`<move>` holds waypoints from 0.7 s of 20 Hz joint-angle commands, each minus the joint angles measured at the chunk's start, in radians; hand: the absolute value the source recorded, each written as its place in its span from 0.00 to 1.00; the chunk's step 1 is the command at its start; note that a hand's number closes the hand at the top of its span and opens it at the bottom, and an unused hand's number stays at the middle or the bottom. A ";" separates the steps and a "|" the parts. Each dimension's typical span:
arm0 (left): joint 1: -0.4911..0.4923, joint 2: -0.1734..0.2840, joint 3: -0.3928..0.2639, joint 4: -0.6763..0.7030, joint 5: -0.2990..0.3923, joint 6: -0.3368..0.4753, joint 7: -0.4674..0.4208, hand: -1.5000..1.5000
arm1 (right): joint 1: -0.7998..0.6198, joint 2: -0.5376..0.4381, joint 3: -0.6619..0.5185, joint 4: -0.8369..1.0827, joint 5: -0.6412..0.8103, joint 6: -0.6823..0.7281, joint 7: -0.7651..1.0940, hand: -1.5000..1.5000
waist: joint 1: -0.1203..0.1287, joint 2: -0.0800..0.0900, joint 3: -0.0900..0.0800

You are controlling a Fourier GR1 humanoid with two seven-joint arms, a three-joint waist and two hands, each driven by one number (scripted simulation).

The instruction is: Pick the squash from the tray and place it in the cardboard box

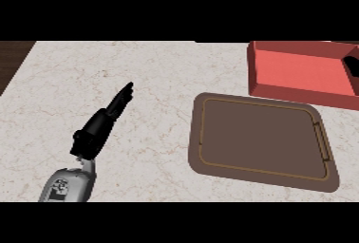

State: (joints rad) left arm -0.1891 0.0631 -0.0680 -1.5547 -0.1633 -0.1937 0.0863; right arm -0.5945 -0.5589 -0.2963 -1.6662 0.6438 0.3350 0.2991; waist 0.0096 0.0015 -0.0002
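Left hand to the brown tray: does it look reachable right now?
Probably yes. The left hand, fingers straight, sits over bare counter left of the tray; nothing lies between them.

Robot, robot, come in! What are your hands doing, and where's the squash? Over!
Left hand open, resting over counter. Right hand barely showing at red box, fingers unreadable. Tray bare, no squash in sight. Nothing blocking.
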 commanded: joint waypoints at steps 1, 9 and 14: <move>-0.008 -0.002 0.010 0.027 -0.005 0.004 -0.023 0.50 | -0.087 -0.007 0.003 0.168 0.016 -0.054 -0.046 1.00 | -0.001 0.000 0.000; 0.040 -0.022 -0.043 -0.008 -0.042 0.010 -0.040 0.50 | -0.244 -0.062 0.020 0.554 0.135 -0.220 -0.191 1.00 | 0.015 0.004 0.000; 0.009 0.026 0.014 -0.013 0.024 -0.055 0.002 0.50 | -0.308 -0.043 0.077 0.745 0.221 -0.304 -0.238 1.00 | 0.017 0.005 0.000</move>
State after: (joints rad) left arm -0.1947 0.0674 -0.0621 -1.5459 -0.1596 -0.2156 0.0778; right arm -0.8402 -0.6031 -0.2432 -1.0853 0.8066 0.1022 0.1080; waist 0.0202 0.0052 0.0000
